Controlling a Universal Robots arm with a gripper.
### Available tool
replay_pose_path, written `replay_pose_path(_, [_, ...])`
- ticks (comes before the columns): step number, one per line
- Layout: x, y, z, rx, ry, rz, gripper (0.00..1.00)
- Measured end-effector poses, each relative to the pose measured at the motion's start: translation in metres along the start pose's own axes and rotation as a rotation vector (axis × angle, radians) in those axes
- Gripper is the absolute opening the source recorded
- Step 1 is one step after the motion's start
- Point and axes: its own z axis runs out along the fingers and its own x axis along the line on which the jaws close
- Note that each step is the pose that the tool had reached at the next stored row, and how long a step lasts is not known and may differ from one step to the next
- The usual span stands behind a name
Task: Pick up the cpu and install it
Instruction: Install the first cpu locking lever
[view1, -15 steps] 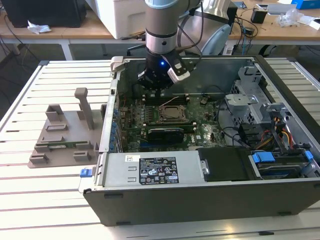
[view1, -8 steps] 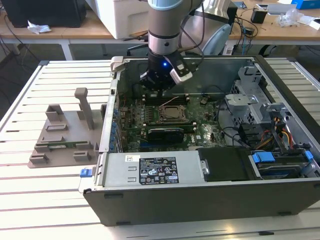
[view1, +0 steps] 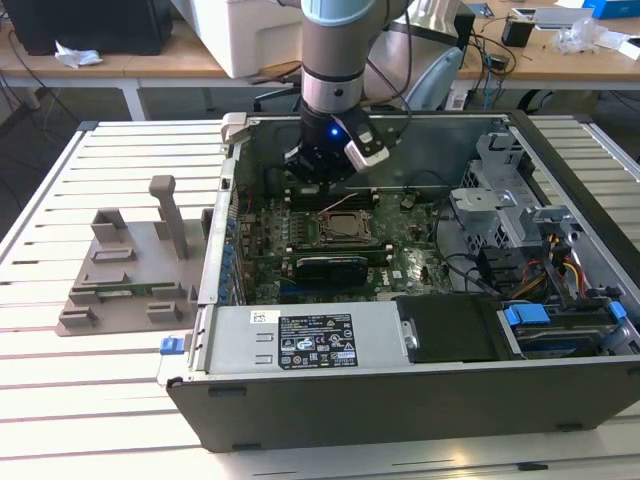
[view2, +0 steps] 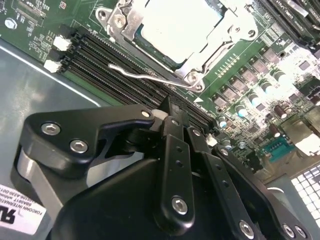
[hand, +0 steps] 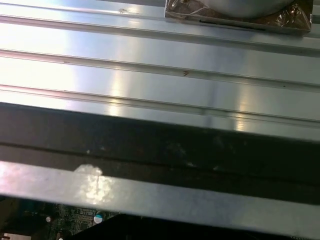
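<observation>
Cpu (view2: 181, 26) placement looks done, judging from the second wrist view: a pale, silvery square chip lies flat inside the socket frame (view2: 200, 60) near the upper middle of that frame, with the metal bracket around it and a thin wire lever (view2: 145, 75) standing raised from the corner of the socket, over the memory slots. Whether the bracket is fully clamped I cannot tell, but the lever is not latched, so locking down is still left. In the exterior view the same socket (view1: 347, 227) sits at the centre of the green board (view1: 400, 265) inside the open computer case (view1: 400, 400), which rests on the slatted metal bench (view1: 100, 380). The arm (view1: 338, 60) comes straight down from the top centre of the exterior view, its gripper (view1: 325, 175) hanging just behind the socket, over the dark memory slots (view2: 125, 65). The jaws point down toward the board and hold nothing that I can see; in the second wrist view the black linkages are folded in and the fingertips meet, so they appear closed and empty. A grey plastic holder (view1: 125, 270) stands on the bench at the left of the exterior view, right beside the case.
</observation>
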Motion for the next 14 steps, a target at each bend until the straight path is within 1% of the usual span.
replay_pose_path(7, [-0.001, -0.0025, 0.0021, 0.0156, 0.0018, 0.002, 0.11])
replay_pose_path(10, [-0.0045, -0.003, 0.003, 0.0205, 0.0022, 0.002, 0.11])
replay_pose_path(12, [-0.01, -0.0037, 0.0041, 0.0217, 0.0027, 0.002, 0.11])
replay_pose_path(14, [-0.0131, -0.0042, 0.0053, 0.0228, 0.0028, 0.002, 0.11])
